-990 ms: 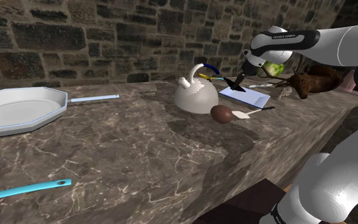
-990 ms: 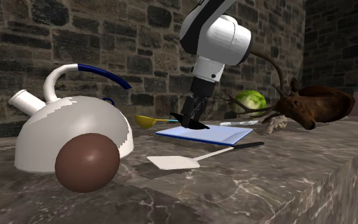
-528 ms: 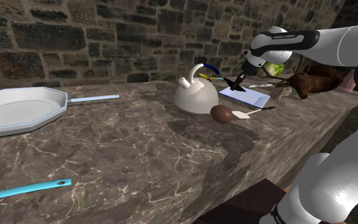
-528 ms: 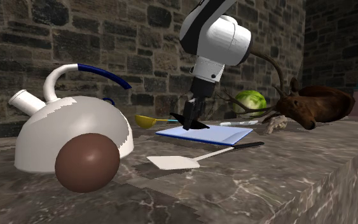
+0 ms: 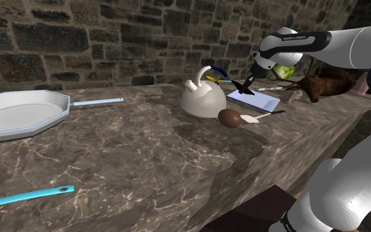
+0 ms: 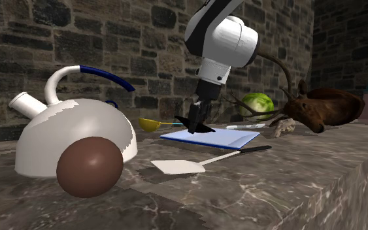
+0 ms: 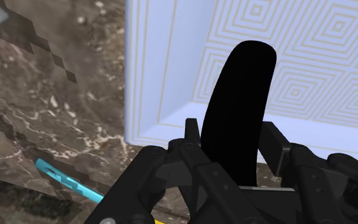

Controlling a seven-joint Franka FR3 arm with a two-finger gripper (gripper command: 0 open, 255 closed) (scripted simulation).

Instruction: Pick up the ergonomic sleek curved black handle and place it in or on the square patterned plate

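Observation:
The curved black handle (image 7: 238,108) stands between my fingers, over the near corner of the square pale-blue plate (image 7: 311,63) with its concentric diamond pattern. My gripper (image 7: 231,146) is shut on the handle, one finger pressed to each side. In the second exterior view the gripper (image 6: 199,119) points down at the plate's (image 6: 225,138) left end, and the handle (image 6: 195,126) sits low against the plate there. In the shoulder view the gripper (image 5: 245,86) holds the handle (image 5: 244,91) at the plate's (image 5: 263,99) left edge, far across the marble counter.
A white kettle (image 6: 71,140) with a blue handle and a brown ball (image 6: 89,166) stand beside the plate. A white spatula (image 6: 189,164), yellow scoop (image 6: 151,123), green cabbage (image 6: 257,106) and brown deer figure (image 6: 323,108) surround it. A large octagonal dish (image 5: 19,112) lies far left.
The fingers have closed in onto the black handle since a second ago. The arm and the plate have stayed in place.

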